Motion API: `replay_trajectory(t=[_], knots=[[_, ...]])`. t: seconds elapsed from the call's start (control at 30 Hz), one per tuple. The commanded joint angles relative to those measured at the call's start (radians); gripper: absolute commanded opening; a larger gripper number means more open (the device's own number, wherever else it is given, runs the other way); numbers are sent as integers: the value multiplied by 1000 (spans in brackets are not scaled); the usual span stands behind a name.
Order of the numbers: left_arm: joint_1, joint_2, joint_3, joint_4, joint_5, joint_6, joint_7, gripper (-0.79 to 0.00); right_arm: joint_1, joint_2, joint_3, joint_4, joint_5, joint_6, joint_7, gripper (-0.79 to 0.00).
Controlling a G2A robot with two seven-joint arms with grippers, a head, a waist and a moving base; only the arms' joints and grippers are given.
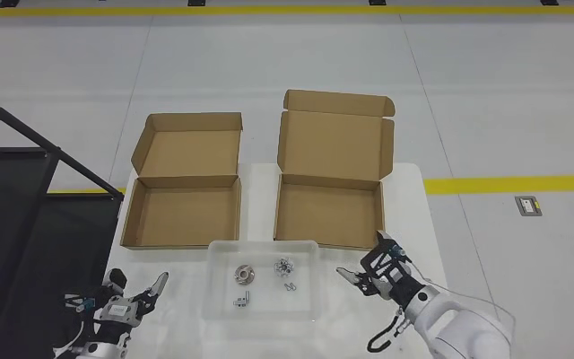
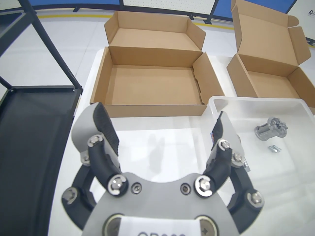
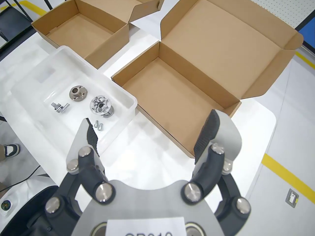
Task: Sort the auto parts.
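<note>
A clear plastic tray (image 1: 215,269) sits at the table's front middle. It holds a flanged metal hub (image 1: 243,272), a toothed round part (image 1: 284,265), a small cluster of bolts and two small bolts (image 1: 290,287). In the right wrist view these are the hub (image 3: 78,92), round part (image 3: 101,105), bolt cluster and bolts (image 3: 98,125). My left gripper (image 1: 138,282) (image 2: 160,114) hangs open left of the tray, holding nothing. My right gripper (image 1: 368,260) (image 3: 150,120) is open and empty right of the tray, near the right box's front corner.
Two open, empty cardboard boxes, the left box (image 1: 179,215) and the right box (image 1: 327,211), stand behind the tray with lids folded back. A black metal cart (image 1: 45,242) stands off the table's left edge. The white table (image 1: 408,193) ends just right of the right box.
</note>
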Motion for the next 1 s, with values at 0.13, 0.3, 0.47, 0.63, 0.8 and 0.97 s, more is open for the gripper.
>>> replay_trajectory(t=[0.13, 0.3, 0.47, 0.63, 0.8, 0.97], knots=[[0, 0, 0, 0, 0, 0, 0, 0, 0, 0, 0, 0, 0, 0, 1, 0], [-17, -1, -1, 3, -2, 1, -12, 0, 114, -9, -142, 39, 4, -95, 112, 0], [-32, -4, -1, 3, 2, 20, -11, 0, 307, -37, -327, 166, 115, -156, 320, 0], [-34, -5, -2, 2, 1, 25, -13, 0, 496, -81, -498, 323, 237, -149, 472, 0], [-34, -5, -2, 2, 1, 25, -13, 0, 579, -109, -574, 401, 248, -123, 470, 0], [-34, -5, -2, 2, 1, 25, -13, 0, 579, -109, -574, 401, 248, -123, 470, 0]])
